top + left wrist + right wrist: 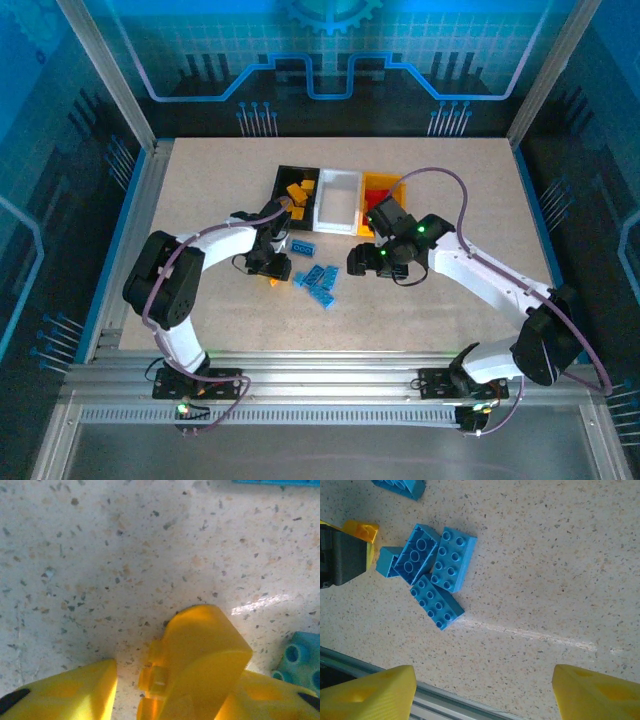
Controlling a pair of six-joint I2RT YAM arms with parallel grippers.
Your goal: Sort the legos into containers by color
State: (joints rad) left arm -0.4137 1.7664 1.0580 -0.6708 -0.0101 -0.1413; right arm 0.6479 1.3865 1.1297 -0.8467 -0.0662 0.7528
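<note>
Left gripper [269, 271] is low over the table [460, 210], in front of the black bin [283, 176], with one orange-yellow brick [200, 655] between its fingers [75, 690]. The wrist view shows the jaws about half open. The brick lies against the finger at picture right, and a strip of table shows between it and the finger at picture left, so no two-sided grip is established. The brick's long axis runs roughly along the fingers, away from the camera, leaning slightly to picture right. Its far end is rounded, and a stud shows on the face turned to the picture-left finger, so it lies on its side. The overhead view gives only an orange speck at the fingertips, but it places the brick left of the blue bricks [318, 281] and well short of the bins. It also shows orange pieces already in the black bin, the white bin [338, 176] next to it, and the orange-yellow bin [401, 186] with red inside. Right gripper [485, 692] hangs over bare table with its jaws wide apart and nothing between them. Its camera shows the stud faces and one hollow underside of the blue cluster, which lies flat with its long axes at differing angles.
</note>
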